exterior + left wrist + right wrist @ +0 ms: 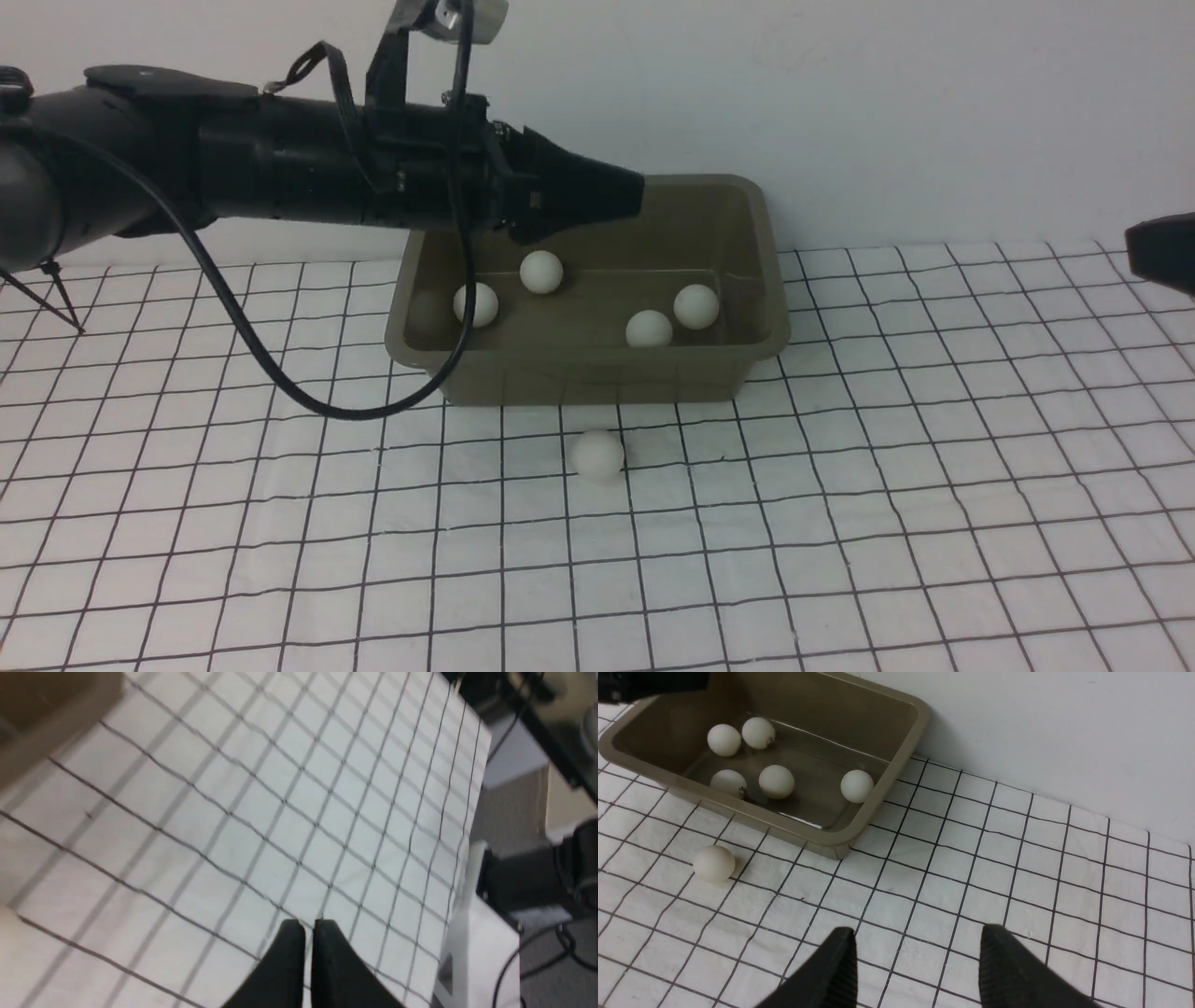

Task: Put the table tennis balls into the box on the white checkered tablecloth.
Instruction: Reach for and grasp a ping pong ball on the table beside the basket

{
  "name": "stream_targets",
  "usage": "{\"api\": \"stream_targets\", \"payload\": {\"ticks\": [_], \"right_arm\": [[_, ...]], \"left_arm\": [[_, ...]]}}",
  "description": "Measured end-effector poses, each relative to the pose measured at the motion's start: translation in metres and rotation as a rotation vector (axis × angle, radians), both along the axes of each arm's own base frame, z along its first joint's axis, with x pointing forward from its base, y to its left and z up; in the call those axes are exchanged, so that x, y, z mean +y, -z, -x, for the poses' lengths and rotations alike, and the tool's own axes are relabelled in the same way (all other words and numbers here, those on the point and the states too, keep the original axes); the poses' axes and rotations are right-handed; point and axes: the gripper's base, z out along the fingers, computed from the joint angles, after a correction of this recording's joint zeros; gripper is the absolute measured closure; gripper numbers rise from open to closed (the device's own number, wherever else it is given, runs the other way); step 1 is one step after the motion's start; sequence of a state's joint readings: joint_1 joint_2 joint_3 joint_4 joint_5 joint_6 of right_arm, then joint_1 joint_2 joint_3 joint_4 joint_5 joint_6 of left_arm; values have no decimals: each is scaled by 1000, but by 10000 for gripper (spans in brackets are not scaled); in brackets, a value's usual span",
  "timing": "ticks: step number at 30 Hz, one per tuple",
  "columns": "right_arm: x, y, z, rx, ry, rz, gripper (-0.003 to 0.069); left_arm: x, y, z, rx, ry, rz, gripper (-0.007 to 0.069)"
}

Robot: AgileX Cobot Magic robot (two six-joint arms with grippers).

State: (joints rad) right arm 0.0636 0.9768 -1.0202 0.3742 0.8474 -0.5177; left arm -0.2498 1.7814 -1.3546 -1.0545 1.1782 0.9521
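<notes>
Though the left arm (280,168) hides part of the box (597,378), we see five balls (776,781) inside, a sixth ball (597,455) on the cloth (840,513) in front, the left claw (309,926) pressed together, the right claw (917,942) spread.

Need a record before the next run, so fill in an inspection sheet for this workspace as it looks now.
Surface: white checkered tablecloth, slightly wrinkled.
Job's things: box at the back by the wall; five table tennis balls inside; sixth ball on the cloth in front of the box.
Clutter: nothing seen.
Claws: left claw shut, empty, above the box; right claw open, empty, at the right.
Cables: black cable hangs in a loop from the left arm, crossing the box's near left corner.
Surroundings: white wall behind; blurred equipment beyond the cloth's edge.
</notes>
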Motion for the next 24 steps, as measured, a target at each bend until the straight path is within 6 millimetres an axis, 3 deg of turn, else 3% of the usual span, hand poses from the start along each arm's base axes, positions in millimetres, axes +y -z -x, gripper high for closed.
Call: {"api": "stream_targets", "payload": {"ticks": [4, 11, 16, 24], "right_arm": [[0, 0, 0, 0, 0, 0, 324], [0, 0, 0, 1, 0, 0, 324], [0, 0, 0, 1, 0, -1, 324], [0, 0, 0, 1, 0, -1, 324]], "left_arm": [[-31, 7, 22, 66, 87, -103, 629], [-52, 23, 48, 135, 139, -376, 629], [-42, 31, 43, 101, 53, -562, 629], [-47, 35, 19, -65, -106, -514, 615]]}}
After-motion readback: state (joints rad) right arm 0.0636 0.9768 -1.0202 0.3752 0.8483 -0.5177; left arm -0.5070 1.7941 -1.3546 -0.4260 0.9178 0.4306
